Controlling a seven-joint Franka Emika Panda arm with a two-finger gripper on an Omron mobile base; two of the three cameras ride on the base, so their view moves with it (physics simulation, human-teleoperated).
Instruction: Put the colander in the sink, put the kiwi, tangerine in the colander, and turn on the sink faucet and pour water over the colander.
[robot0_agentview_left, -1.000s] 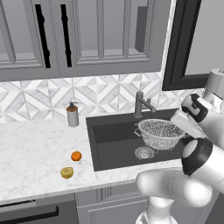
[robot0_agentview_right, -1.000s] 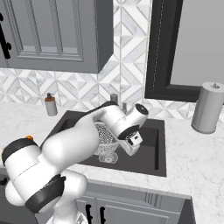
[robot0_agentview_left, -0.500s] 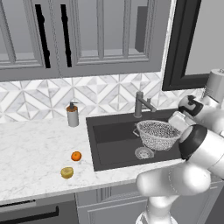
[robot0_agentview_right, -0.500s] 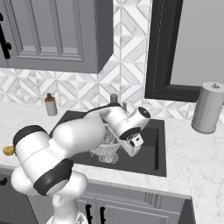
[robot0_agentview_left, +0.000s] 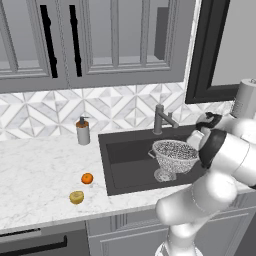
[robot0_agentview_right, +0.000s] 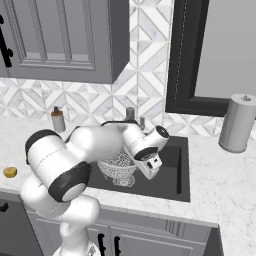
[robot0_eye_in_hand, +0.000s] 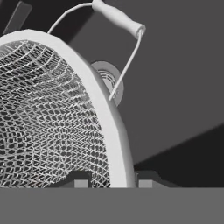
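The colander (robot0_agentview_left: 174, 152) sits low inside the dark sink (robot0_agentview_left: 125, 165), above the round drain (robot0_eye_in_hand: 109, 81). My gripper (robot0_eye_in_hand: 114, 181) is shut on its right rim, one fingertip inside the mesh and one outside. A wire side handle (robot0_eye_in_hand: 118, 17) sticks out beyond the rim. I cannot tell whether its base touches the basin floor. The tangerine (robot0_agentview_left: 87, 178) and the kiwi (robot0_agentview_left: 76, 197) lie on the marble counter left of the sink, well apart from my gripper. The sink faucet (robot0_agentview_left: 161, 119) stands behind the basin, just behind the colander.
A grey soap pump bottle (robot0_agentview_left: 82, 131) stands by the backsplash left of the sink. A paper towel roll (robot0_agentview_right: 239, 124) stands on the counter to the right. Cabinets hang above the counter, and a dark window frame rises to the right of the faucet.
The colander, still held by its rim, has shifted slightly left inside the sink. The fruits have not moved.
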